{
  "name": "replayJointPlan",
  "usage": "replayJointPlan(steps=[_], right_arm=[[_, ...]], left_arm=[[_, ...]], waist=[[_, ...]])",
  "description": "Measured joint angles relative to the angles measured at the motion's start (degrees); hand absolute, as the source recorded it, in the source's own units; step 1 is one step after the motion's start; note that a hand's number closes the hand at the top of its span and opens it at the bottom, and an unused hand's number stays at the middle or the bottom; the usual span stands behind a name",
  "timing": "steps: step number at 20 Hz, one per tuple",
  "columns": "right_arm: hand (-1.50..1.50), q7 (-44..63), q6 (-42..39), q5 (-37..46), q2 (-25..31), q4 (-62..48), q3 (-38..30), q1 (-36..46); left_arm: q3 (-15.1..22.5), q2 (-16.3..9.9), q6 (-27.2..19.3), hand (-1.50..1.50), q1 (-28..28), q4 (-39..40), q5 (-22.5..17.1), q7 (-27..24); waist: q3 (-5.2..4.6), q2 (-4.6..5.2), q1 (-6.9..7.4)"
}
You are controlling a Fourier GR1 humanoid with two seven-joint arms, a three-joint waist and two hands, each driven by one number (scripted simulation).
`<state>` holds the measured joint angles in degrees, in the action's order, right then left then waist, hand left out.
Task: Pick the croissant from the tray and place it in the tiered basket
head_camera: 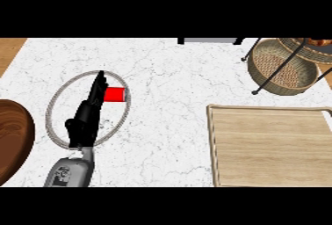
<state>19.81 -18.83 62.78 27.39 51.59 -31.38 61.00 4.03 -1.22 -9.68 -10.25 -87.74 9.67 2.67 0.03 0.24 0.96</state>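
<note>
The pale wooden tray (272, 145) shows no croissant. Left of it the black left hand (88, 114) rests, fingers straight, released, grasping nothing — so check the wicker tiered basket (282, 68) beyond the tray first.

I see a white marbled counter (175, 88) filling most of my view. At about 9 o'clock lies a thin grey ring (122, 110), like a wire hoop flat on the counter, and inside its upper part, toward 1 o'clock of the hoop, sits 1 small red block (116, 94). At the far 8 o'clock edge I see part of a dark brown wooden bowl (14, 132), cut off by the frame. At 12 o'clock, along the top edge, a dark bar with a grey panel (207, 40) shows.
</note>
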Motion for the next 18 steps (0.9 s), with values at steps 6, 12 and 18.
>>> replayJointPlan(steps=[6,12,18], right_arm=[[-1.50,0.00,6.11,-6.25,1.23,-0.47,-6.86,1.14],[-1.50,2.46,8.93,-10.92,6.15,0.87,-13.68,-1.62],[-1.50,1.03,4.15,-19.81,12.87,3.16,-23.76,-8.91]], left_arm=[[0.92,0.50,-0.32,0.00,1.36,-1.07,0.48,-0.01],[0.81,0.49,-0.76,0.00,2.37,-2.00,0.68,0.75],[-0.50,-0.61,-0.33,0.00,2.79,-2.33,0.10,0.39]], waist=[[0.01,-0.14,-0.36],[-0.02,-0.33,-1.07],[-0.01,-0.56,-2.19]])
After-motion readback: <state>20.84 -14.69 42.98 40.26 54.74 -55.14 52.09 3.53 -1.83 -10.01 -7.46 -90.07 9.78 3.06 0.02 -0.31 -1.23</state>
